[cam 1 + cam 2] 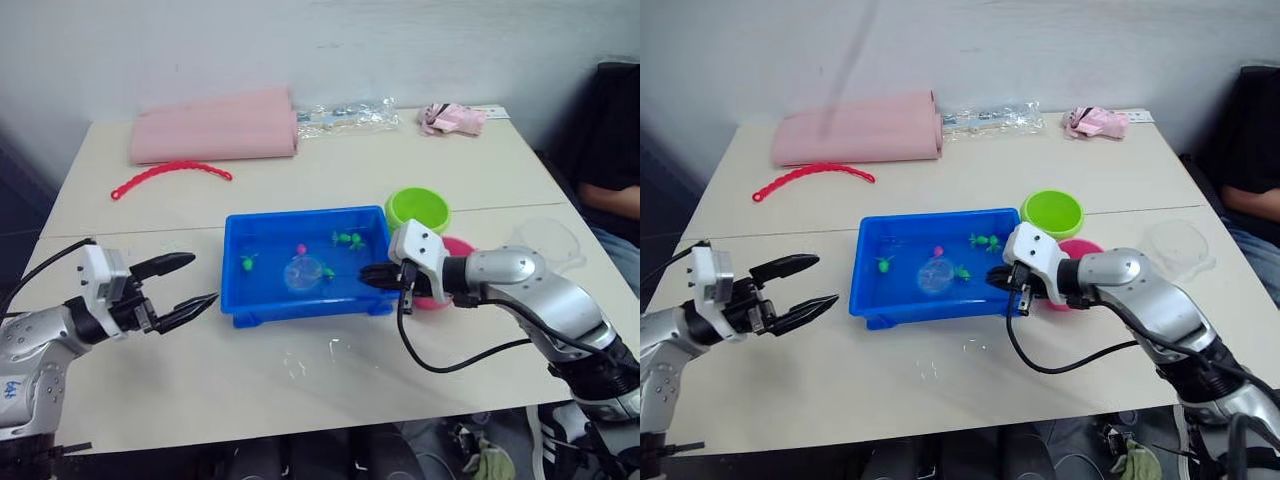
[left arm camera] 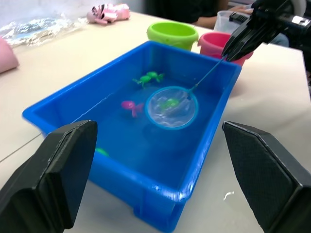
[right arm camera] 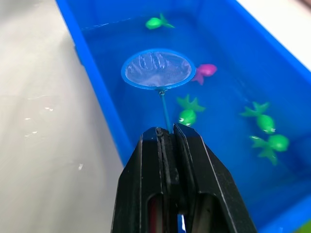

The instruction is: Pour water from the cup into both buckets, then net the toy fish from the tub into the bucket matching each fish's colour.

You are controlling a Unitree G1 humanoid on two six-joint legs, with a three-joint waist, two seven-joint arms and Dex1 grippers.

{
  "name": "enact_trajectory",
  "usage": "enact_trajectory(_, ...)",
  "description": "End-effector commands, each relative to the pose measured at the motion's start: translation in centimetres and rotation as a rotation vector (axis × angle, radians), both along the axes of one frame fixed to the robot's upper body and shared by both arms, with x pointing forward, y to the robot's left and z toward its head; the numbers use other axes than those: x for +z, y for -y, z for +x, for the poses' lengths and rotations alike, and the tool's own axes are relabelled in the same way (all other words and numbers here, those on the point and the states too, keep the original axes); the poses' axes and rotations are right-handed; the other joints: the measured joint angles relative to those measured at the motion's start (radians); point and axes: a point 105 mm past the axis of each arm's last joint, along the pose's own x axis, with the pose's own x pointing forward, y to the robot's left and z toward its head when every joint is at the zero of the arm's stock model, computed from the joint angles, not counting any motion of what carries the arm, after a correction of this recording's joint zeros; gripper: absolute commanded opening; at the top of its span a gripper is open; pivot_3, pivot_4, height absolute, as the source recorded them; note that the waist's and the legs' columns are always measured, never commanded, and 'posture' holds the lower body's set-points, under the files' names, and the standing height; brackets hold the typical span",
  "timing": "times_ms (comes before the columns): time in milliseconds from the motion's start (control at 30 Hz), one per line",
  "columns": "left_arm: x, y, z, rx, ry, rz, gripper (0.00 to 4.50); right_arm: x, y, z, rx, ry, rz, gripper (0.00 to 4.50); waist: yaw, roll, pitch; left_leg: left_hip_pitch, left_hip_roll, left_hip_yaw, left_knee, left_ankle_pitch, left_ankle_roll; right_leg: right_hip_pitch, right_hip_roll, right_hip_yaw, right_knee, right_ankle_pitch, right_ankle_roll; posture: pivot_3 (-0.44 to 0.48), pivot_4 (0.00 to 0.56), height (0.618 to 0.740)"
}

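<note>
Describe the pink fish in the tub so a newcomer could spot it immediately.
Find the blue tub at the table's middle. In its water, right beside the round net hoop, lies the pink fish. Every other fish in the tub is green; this is the only magenta one.

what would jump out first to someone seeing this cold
The bright blue tub of water in the middle of the table, dotted with green and pink toy fish. Next, the right gripper, shut on the net dipped in the tub, and the lime green bucket just beyond.
</note>
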Motion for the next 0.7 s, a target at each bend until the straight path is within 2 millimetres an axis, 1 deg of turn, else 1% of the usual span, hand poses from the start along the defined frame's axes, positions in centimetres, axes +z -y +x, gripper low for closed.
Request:
enact_trajectory(33, 0.9, -1.7, -0.9, 0.063, 0.038, 0.04, 4.47, 0.1, -0.5, 0.5, -0.001, -0.025, 0.0, 0.0, -0.002, 0.0, 0.0, 0.0, 0.001, 0.0, 0.0, 0.0, 0.0, 0.0, 0.0, 0.0, 0.0, 0.0, 0.0, 0.0, 0.15, 0.74)
enact_trajectory(200, 0.8, -2.3, -1.2, 0.081, 0.021, 0.046, 4.47, -1.2, -0.4, 1.8, -0.072, -0.089, -0.02, 0.0, -0.002, 0.0, 0.0, 0.0, 0.002, 0.0, 0.0, 0.0, -0.001, -0.002, 0.0, 0.0, 0.001, 0.0, -0.001, 0.0, 0.15, 0.74)
enact_trajectory(367, 1.0, -2.3, -1.0, 0.073, 0.021, 0.036, 4.47, -2.2, -0.5, 3.6, -0.151, -0.118, -0.007, 0.0, -0.003, 0.0, 0.0, 0.0, 0.001, 0.001, 0.0, -0.001, -0.001, -0.002, 0.0, 0.0, 0.001, 0.0, -0.001, 0.0, 0.15, 0.74)
enact_trajectory(500, 1.3, -1.9, -0.5, 0.059, 0.028, 0.032, 4.47, -1.8, -1.2, 5.6, -0.243, -0.079, 0.075, 0.0, -0.004, 0.0, 0.0, -0.001, 0.002, 0.001, -0.001, -0.001, -0.002, -0.003, 0.001, 0.0, 0.001, -0.001, -0.001, 0.0, 0.15, 0.74)
enact_trajectory(567, 1.4, -1.5, -0.2, 0.051, 0.032, 0.03, 4.47, -1.8, -1.2, 6.4, -0.295, -0.062, 0.092, 0.0, -0.005, 0.0, 0.0, -0.001, 0.002, 0.001, -0.001, 0.0, -0.002, -0.003, 0.001, 0.0, 0.002, 0.0, -0.001, 0.0, 0.15, 0.74)
enact_trajectory(633, 1.4, -1.2, 0.1, 0.04, 0.035, 0.028, 4.47, -1.5, -1.5, 6.6, -0.302, -0.048, 0.132, 0.0, -0.005, 0.0, 0.0, -0.002, 0.002, 0.001, -0.001, 0.0, -0.002, -0.003, 0.001, 0.0, 0.002, 0.0, -0.001, 0.0, 0.15, 0.74)
enact_trajectory(700, 1.5, -0.9, 0.2, 0.03, 0.036, 0.028, 4.47, -0.9, -2.1, 6.3, -0.283, -0.048, 0.2, 0.0, -0.005, 0.0, 0.0, -0.002, 0.002, 0.001, -0.001, 0.0, -0.002, -0.004, 0.002, 0.0, 0.003, 0.0, -0.001, 0.0, 0.15, 0.74)
